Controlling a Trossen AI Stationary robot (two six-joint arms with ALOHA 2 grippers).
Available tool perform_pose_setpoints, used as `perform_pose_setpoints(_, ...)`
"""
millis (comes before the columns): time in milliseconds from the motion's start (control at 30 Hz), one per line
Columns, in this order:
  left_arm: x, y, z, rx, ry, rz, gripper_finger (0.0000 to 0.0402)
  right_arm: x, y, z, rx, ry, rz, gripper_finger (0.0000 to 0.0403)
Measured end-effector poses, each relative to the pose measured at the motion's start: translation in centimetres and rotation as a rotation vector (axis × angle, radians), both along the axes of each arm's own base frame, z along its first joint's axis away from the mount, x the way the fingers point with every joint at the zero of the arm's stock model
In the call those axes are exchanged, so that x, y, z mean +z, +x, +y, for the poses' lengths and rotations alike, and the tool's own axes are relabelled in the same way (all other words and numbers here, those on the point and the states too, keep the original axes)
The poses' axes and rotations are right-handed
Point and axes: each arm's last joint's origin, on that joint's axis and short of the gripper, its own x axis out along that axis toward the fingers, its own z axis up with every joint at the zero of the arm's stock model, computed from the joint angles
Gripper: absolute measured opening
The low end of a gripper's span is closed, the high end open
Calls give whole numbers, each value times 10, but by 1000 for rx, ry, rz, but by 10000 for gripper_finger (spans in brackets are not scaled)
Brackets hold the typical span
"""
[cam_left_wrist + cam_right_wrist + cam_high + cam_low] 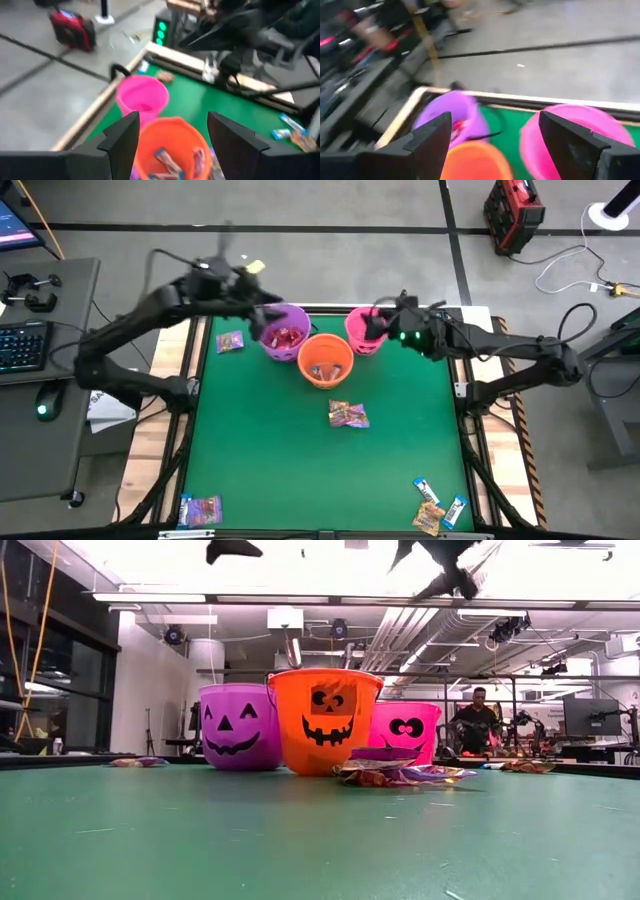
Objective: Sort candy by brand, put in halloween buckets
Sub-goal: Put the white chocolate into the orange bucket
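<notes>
Pink bucket [404, 730] slightly hidden behind orange bucket [324, 720].

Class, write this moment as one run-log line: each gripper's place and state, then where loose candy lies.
left gripper: open, over purple bucket | right gripper: open, over pink bucket | loose candy: wrappers mid-table, more near front corners

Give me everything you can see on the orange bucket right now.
The orange bucket is a small round pail that looks like plastic, with a black jack-o'-lantern face printed on its side. It stands upright on the green table, in front of and between the purple bucket and the pink bucket, with the purple one close against it. The left wrist view shows a few wrapped candies lying inside it. No hand touches it.
</notes>
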Motion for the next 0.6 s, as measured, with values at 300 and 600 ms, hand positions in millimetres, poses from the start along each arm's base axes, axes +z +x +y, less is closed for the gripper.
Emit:
perform_pose_setpoints(300, 25, -49, -5, 39, 100, -94, 221, -36, -47, -103, -411, 296, 103, 293)
perform_pose_setpoints(600, 23, -47, -3, 58, 55, -95, 220, -105, -97, -194, -870, 603, 148, 293)
